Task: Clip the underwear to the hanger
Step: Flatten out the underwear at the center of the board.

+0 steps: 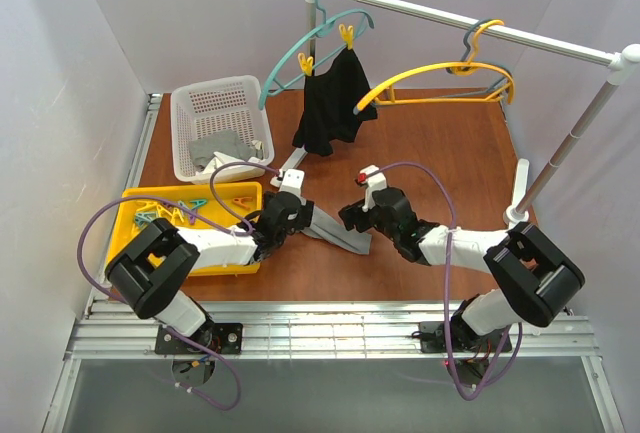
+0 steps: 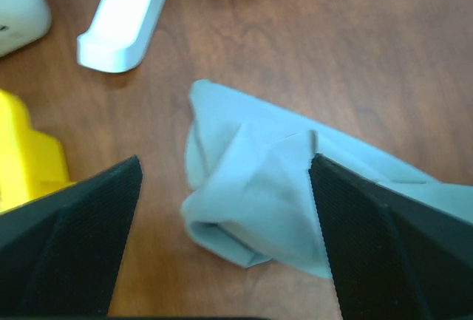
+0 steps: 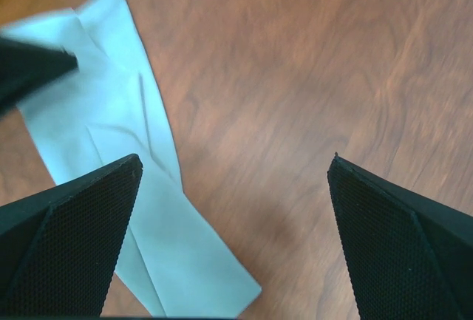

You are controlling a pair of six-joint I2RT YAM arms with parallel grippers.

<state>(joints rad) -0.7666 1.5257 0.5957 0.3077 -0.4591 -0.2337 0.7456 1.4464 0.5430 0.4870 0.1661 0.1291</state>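
The grey underwear (image 1: 333, 229) lies flat as a folded strip on the wooden table between my two grippers. My left gripper (image 1: 300, 215) hangs low over its bunched end (image 2: 251, 187) with the jaws open; the fabric lies between the fingers, and the right finger (image 2: 369, 239) covers part of it. My right gripper (image 1: 352, 219) is open above the strip's other end (image 3: 111, 120), its left finger (image 3: 66, 239) over the cloth and bare wood between the jaws (image 3: 235, 161). The yellow-orange hanger (image 1: 440, 78) hangs on the rail at the back right.
A teal hanger (image 1: 315, 38) with yellow clips holds a black garment (image 1: 335, 103) on the white rail (image 1: 470, 21). A white basket (image 1: 220, 128) of grey cloth and a yellow tray (image 1: 135, 215) of clips sit at the left. The rack's white foot (image 2: 126, 17) lies near the left gripper.
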